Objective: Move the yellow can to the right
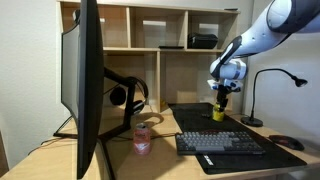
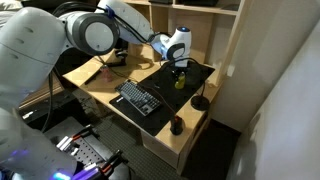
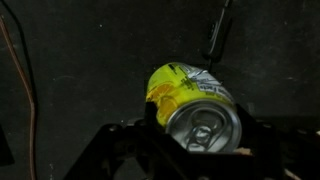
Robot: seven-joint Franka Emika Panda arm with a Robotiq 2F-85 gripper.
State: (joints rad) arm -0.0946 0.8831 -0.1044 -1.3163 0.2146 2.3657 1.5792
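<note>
Yellow-green with a bright metal lid, the yellow can (image 3: 185, 92) fills my wrist view, pull-tab facing the camera. The gripper (image 3: 198, 130) has one finger on each side of it. Both fingers (image 3: 150, 118) look pressed against the can's wall with no gap that I can see, so I call that a clamp on the can. Beneath it is dark mat, and a thin black cable (image 3: 216, 38) runs away from the can's far side.

In an exterior view the gripper (image 1: 221, 92) points straight down over the black desk mat (image 1: 195, 118). The can (image 1: 218, 111) is upright right under it, behind the keyboard (image 1: 220, 143) and toward the back of the mat. I cannot tell from here whether its base sits on the mat or hangs just clear. The pink can (image 1: 142, 136) is well apart, on bare wood beside the monitor (image 1: 88, 85), with headphones (image 1: 128, 95) behind it. A desk lamp (image 1: 251, 120) stands near the yellow can on the side away from the pink one. A mouse (image 1: 285, 142) lies past the keyboard's end.

In an exterior view from higher up, the arm (image 2: 110, 25) reaches across the desk. The gripper (image 2: 180, 65) is directly above the can (image 2: 181, 81), and the can stands between the keyboard (image 2: 138, 97) and the mat's far edge.
</note>
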